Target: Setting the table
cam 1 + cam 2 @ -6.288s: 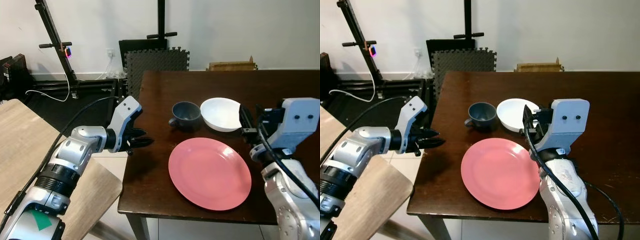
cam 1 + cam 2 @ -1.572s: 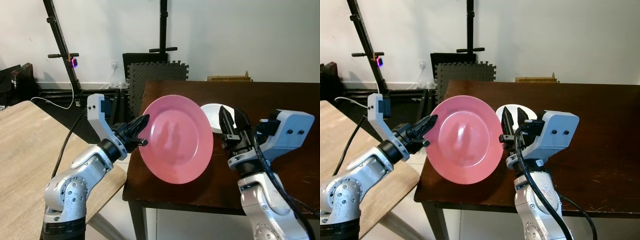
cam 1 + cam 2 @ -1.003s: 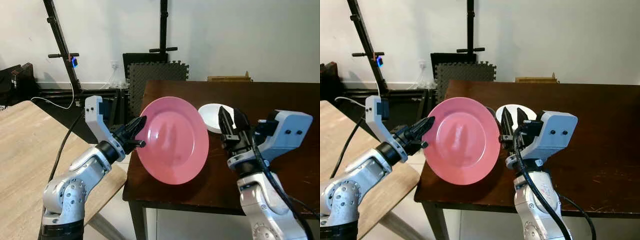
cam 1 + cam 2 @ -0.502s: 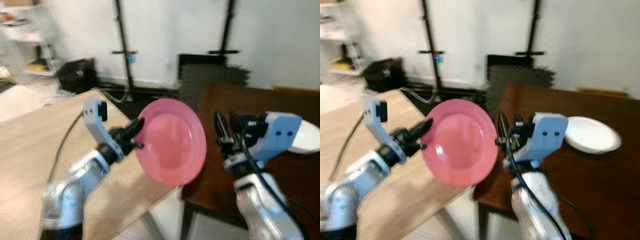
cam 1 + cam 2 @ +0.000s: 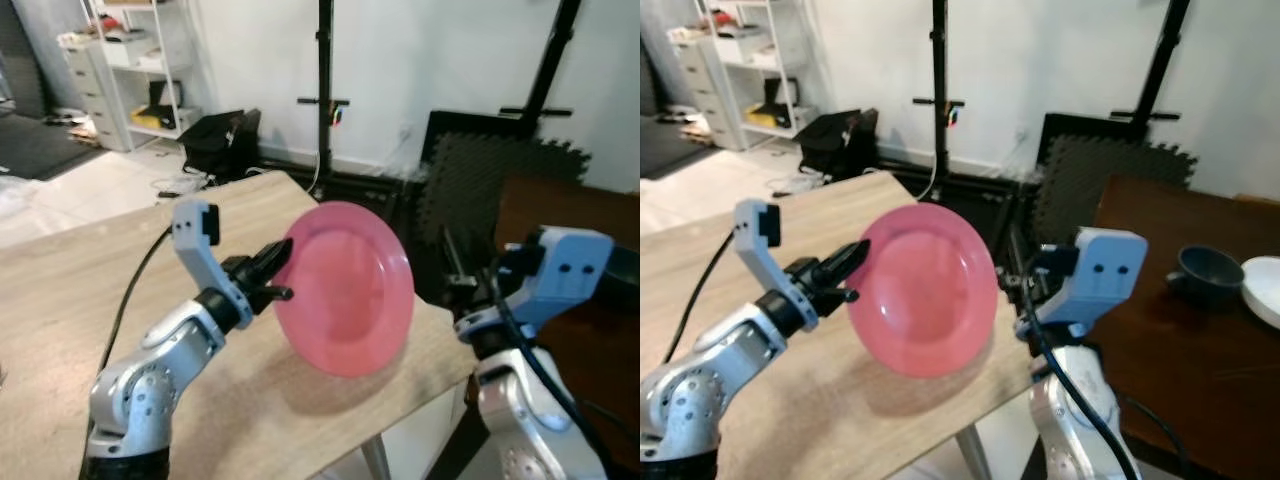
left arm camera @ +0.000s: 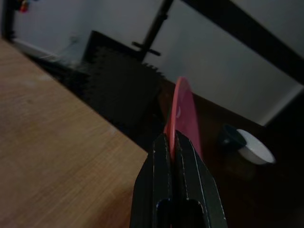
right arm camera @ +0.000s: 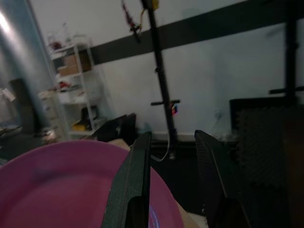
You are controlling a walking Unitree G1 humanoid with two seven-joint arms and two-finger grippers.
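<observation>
The light wooden table (image 5: pixel 90 300) spans the near left, its far corner showing above and left of the pink plate (image 5: pixel 345 288); past that edge a strip of floor separates it from the dark brown table (image 5: pixel 1180 330) on the right. That dark table carries a dark blue cup (image 5: pixel 1206 272) and, beyond the cup at the frame's edge, a white bowl (image 5: pixel 1268 286), both well apart from the plate. Behind the wooden table stand black stands and a grey foam mat (image 5: pixel 480 175), with white shelving (image 5: pixel 140 70) far back on the left.

The pink plate hangs in the air above the wooden table, tilted nearly upright, with its shadow on the wood beneath. The left gripper (image 5: pixel 277 268) reaches over the wooden table and pinches the plate's left rim, fingers clamped tight on the edge as the left wrist view shows (image 6: pixel 172 156). The right gripper (image 7: pixel 173 175) sits just right of the plate, its fingers spread apart, clear of the plate's right rim.
</observation>
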